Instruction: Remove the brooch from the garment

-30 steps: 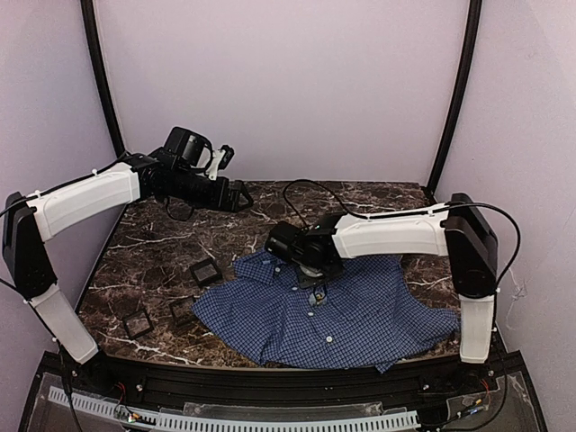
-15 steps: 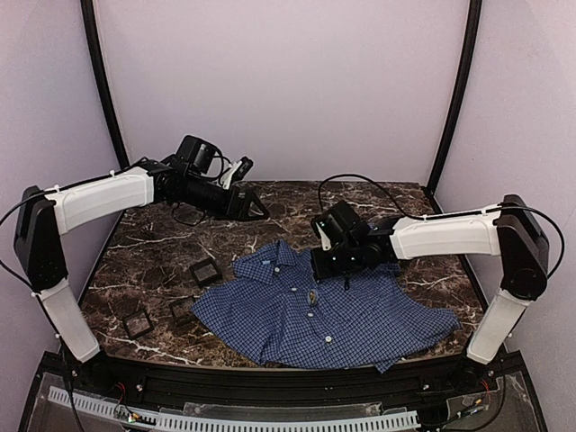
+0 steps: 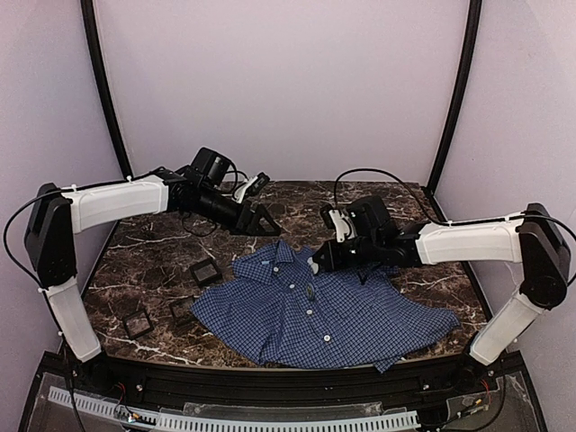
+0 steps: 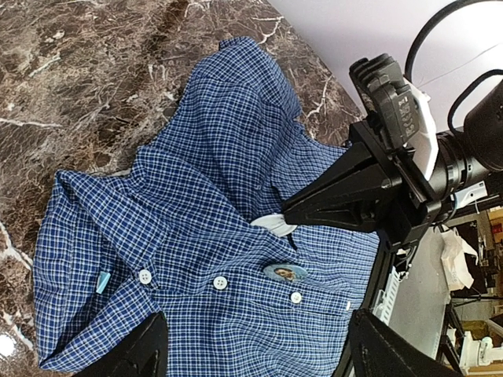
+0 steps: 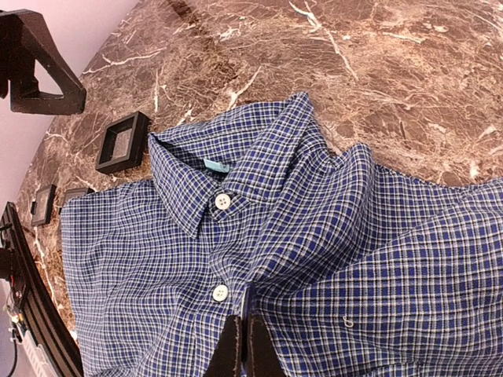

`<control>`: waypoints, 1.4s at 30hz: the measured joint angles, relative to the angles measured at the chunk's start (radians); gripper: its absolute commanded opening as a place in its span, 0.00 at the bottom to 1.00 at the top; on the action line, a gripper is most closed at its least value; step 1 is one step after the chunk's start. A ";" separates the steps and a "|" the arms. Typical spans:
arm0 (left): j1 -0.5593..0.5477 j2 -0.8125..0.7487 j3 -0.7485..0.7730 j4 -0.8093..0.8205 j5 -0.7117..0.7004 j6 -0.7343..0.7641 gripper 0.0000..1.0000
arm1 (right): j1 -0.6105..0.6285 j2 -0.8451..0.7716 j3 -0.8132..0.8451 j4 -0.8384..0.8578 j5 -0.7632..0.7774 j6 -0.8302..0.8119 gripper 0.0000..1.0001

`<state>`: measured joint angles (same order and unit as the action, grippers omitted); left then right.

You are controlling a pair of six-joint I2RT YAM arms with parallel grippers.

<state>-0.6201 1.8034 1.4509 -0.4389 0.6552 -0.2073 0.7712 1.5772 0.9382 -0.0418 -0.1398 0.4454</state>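
Observation:
The blue-and-white check shirt (image 3: 315, 310) lies on the marble table with its collar toward the back. The brooch (image 3: 309, 290), a small oval with a picture, is pinned beside the button placket and shows clearly in the left wrist view (image 4: 285, 272). My right gripper (image 3: 317, 264) is shut on a fold of the shirt's front edge just behind the brooch, and its fingertips (image 5: 233, 345) pinch the fabric. The brooch is hidden in the right wrist view. My left gripper (image 3: 261, 220) is open and empty, hovering above the collar, with its view (image 4: 258, 314) looking down on the shirt.
Three small black square frames (image 3: 206, 270) (image 3: 183, 310) (image 3: 137, 322) lie on the table left of the shirt. All of them show in the right wrist view (image 5: 123, 141). Black corner posts and lilac walls enclose the table (image 3: 405, 202).
My right gripper moved back and right off the brooch and now pinches the shirt's front edge. My left gripper came down and to the right, toward the collar.

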 measured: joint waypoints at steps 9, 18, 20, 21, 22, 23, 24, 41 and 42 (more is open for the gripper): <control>-0.012 0.000 -0.001 0.017 0.031 -0.007 0.71 | -0.001 -0.023 -0.052 0.068 -0.025 0.004 0.00; -0.014 0.000 -0.033 0.087 0.095 -0.052 0.69 | 0.009 -0.211 -0.196 0.209 0.057 0.037 0.00; -0.014 0.000 -0.050 0.114 0.119 -0.074 0.69 | 0.028 -0.240 -0.219 0.232 0.115 0.031 0.00; -0.015 0.000 -0.058 0.130 0.132 -0.088 0.69 | 0.043 -0.248 -0.224 0.240 0.146 0.023 0.00; -0.016 0.000 -0.065 0.146 0.143 -0.099 0.69 | 0.062 -0.254 -0.227 0.253 0.174 0.012 0.00; -0.017 0.000 -0.072 0.164 0.154 -0.113 0.69 | 0.083 -0.257 -0.229 0.269 0.209 0.000 0.00; -0.018 0.000 -0.078 0.181 0.165 -0.123 0.69 | 0.097 -0.259 -0.231 0.284 0.234 -0.010 0.00; -0.019 -0.042 -0.101 0.277 0.167 -0.162 0.75 | 0.243 -0.100 -0.209 0.645 0.636 -0.259 0.00; -0.019 -0.042 -0.101 0.271 0.142 -0.147 0.76 | 0.245 -0.099 -0.202 0.649 0.638 -0.267 0.00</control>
<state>-0.6395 1.7611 1.3502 -0.1680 0.7975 -0.3546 1.0161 1.4784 0.7364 0.6067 0.4984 0.1783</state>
